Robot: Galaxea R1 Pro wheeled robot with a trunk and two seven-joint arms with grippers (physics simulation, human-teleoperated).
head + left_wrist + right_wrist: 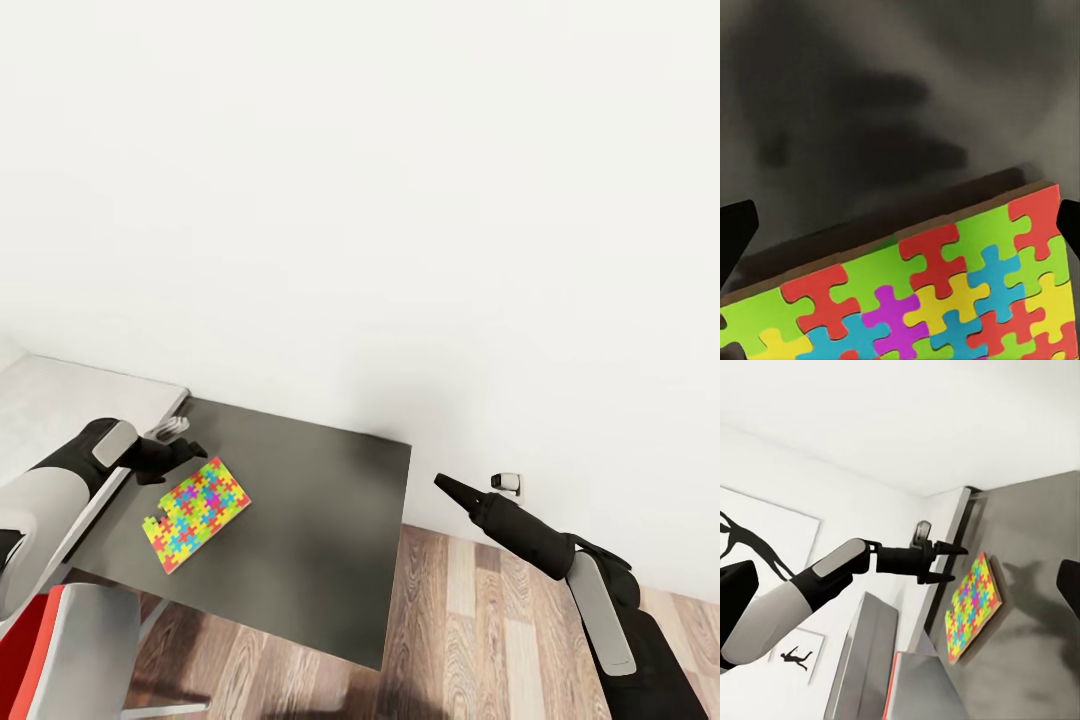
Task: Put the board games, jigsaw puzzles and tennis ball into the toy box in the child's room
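Now flat on dark grey cabinet [300,500]: jigsaw puzzle [196,513]. Just above its near-wall edge, left gripper [190,438], fingers spread, holding nothing. Right gripper [441,482] out over wood floor [480,620], open.

Lying flat near the left edge of the dark grey cabinet top [310,520]: one multicoloured jigsaw puzzle [197,512].

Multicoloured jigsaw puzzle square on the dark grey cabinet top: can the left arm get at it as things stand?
Probably yes. The left gripper hangs open just beside the multicoloured jigsaw puzzle square, which lies flat and alone on the dark grey cabinet top, nothing between them.
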